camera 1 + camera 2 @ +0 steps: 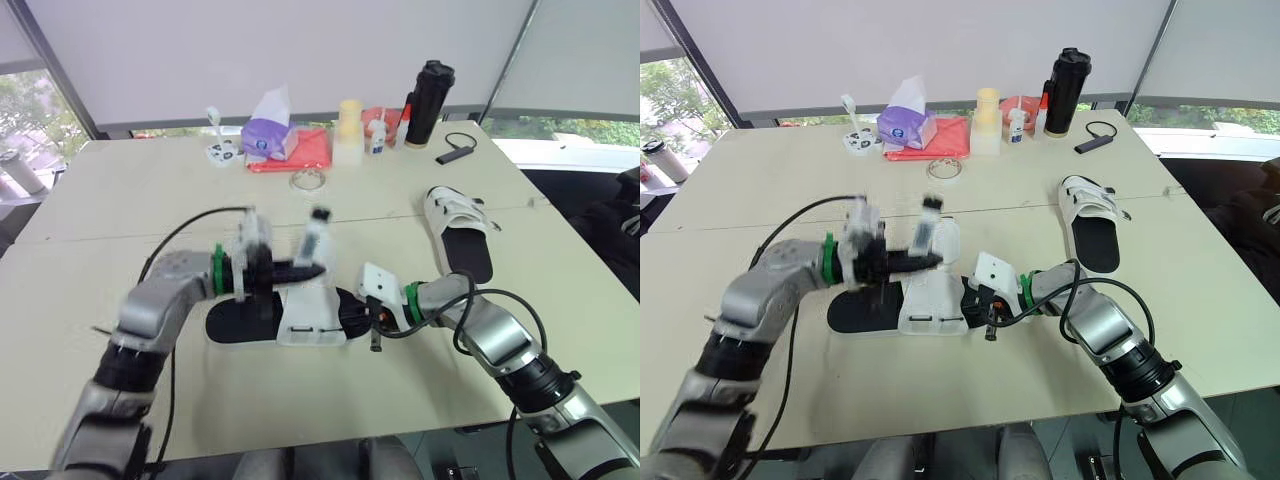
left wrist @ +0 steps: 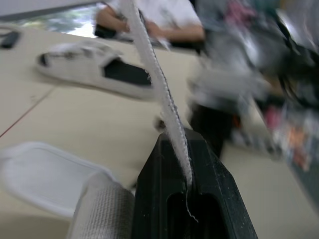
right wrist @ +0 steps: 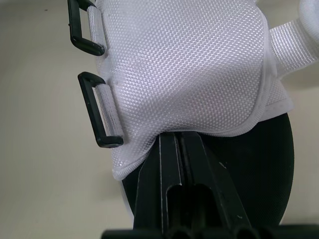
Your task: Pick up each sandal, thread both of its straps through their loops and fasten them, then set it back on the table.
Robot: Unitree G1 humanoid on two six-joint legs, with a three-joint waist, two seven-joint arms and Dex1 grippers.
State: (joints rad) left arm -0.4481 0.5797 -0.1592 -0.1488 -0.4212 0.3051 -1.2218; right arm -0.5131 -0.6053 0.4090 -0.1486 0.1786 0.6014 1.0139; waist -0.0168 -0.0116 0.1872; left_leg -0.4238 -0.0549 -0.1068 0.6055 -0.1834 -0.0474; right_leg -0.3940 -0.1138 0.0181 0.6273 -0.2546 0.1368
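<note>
Between our grippers the sandal (image 1: 310,320) lies on the table (image 1: 120,200), light and floppy we judge, so we pinch its strap (image 2: 154,74) in the left gripper (image 2: 187,144) and the edge of its flap (image 3: 189,64) in the right gripper (image 3: 178,137).

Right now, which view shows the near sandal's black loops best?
Right wrist view: both loops sit close along the mesh flap the right tool pinches. Eye views show that sandal, loops too small to tell. Left wrist view shows a strap in the left tool.
</note>
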